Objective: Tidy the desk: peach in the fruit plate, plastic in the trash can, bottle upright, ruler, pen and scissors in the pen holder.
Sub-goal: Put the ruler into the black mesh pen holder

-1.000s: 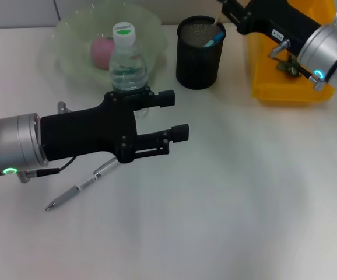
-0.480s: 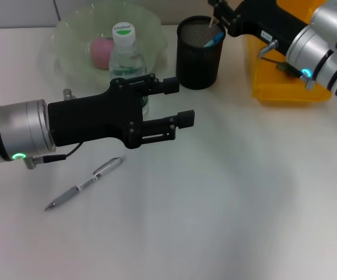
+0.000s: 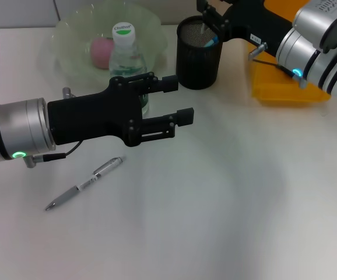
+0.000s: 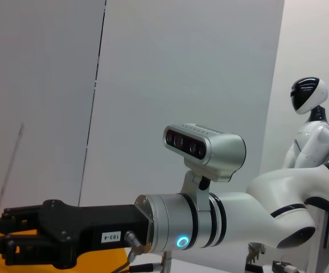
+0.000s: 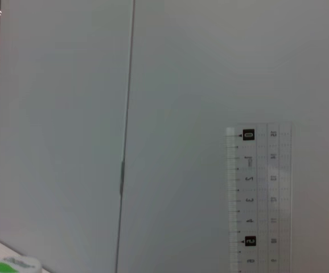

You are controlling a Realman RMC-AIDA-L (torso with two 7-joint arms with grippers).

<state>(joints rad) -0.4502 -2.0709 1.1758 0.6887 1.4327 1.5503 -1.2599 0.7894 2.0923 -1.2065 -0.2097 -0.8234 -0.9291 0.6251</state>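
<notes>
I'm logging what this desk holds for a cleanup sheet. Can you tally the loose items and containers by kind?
Fruit: 1, peach
Bottles: 1, water bottle
Stationery: 3, pen, clear ruler and blue item in the pen holder
Containers: 3, fruit plate, black pen holder, yellow bin
Total: 8

The right arm's label (image 4: 112, 236) reads "103-4"; ruler (image 5: 259, 199) numerals are unclear.
</notes>
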